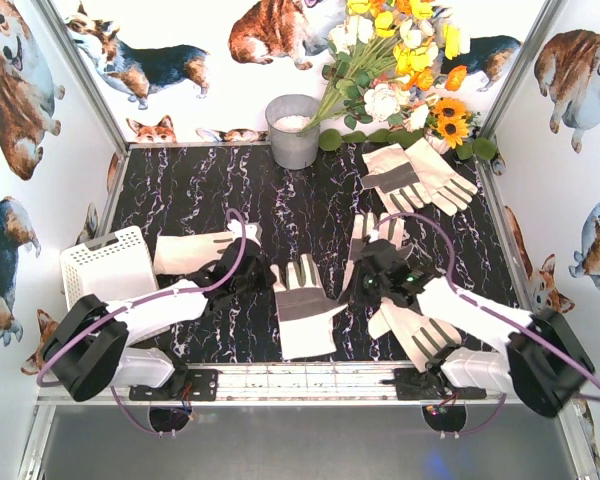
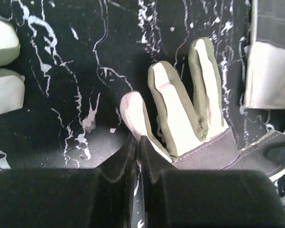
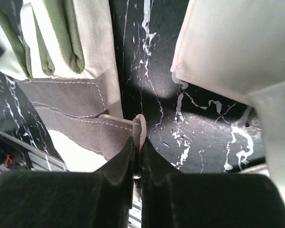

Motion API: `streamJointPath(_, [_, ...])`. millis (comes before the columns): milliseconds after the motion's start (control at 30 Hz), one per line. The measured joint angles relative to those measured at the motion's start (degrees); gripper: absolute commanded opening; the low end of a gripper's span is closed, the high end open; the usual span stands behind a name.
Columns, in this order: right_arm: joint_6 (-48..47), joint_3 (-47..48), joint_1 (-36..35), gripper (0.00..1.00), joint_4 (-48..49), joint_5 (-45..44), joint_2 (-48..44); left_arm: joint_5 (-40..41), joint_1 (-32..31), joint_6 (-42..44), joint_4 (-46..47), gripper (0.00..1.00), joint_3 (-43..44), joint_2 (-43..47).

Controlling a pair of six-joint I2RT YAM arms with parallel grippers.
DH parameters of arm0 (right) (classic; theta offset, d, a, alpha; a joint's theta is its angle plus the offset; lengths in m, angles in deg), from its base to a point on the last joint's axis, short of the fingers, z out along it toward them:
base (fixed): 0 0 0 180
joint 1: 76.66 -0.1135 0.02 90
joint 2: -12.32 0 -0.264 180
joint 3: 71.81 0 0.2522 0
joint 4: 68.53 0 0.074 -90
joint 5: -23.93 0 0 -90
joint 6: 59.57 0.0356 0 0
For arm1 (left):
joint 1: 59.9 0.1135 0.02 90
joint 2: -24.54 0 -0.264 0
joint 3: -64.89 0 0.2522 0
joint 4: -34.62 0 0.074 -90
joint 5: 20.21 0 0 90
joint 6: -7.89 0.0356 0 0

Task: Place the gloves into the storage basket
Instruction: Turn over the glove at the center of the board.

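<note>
1. Found several floppy cream-white work gloves (image 1: 415, 178) with grey-brown palm and finger patches spread flat over the black marble-patterned table (image 1: 200, 190); saw none inside the small white lattice-sided plastic storage basket (image 1: 105, 265) at the near left
2. Placed them so: left glove (image 1: 190, 252) just beside the basket, centre glove (image 1: 305, 310) between the two arms, another partly under the right arm, two more overlapping at the far right by the flowers (image 1: 400, 50)
3. Saw the left gripper (image 2: 137, 141) low over the table, jaws pressed together, tips touching the outer finger of a glove; could not tell whether any cloth was caught
4. Saw the right gripper (image 3: 138, 135) with jaws closed tight on a thin fold at the edge of a grey-patched glove (image 3: 61, 95)
5. Judged that shallow nip the main risk: so little cloth between the tips could slip free on the lift
6. Judged a long carry ahead too, from the right side across to the basket and past the left arm, so a trailing glove could snag the arm or drag a neighbour along
7. Expected a limp glove to drape over the rim, given a basket scarcely larger than one glove
8. Read the centre glove's long axis as near to far, fingers toward the back wall and cuff toward the near rail
9. Read the left glove's long axis as left to right, plain cuff end toward the basket, fingers away from it
</note>
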Motion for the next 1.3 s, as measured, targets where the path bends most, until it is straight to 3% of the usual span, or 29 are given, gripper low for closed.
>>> streamJointPath(633, [0.0,2.78,-3.61,0.0,5.92,2.62,13.18,7.48,0.02,3.72,-6.93,0.0,1.64,-2.91])
streamJointPath(1300, [1.36,3.17,-1.49,0.0,-2.71,-9.92,12.31,-4.15,0.07,0.07,5.99,0.0,3.56,-15.28])
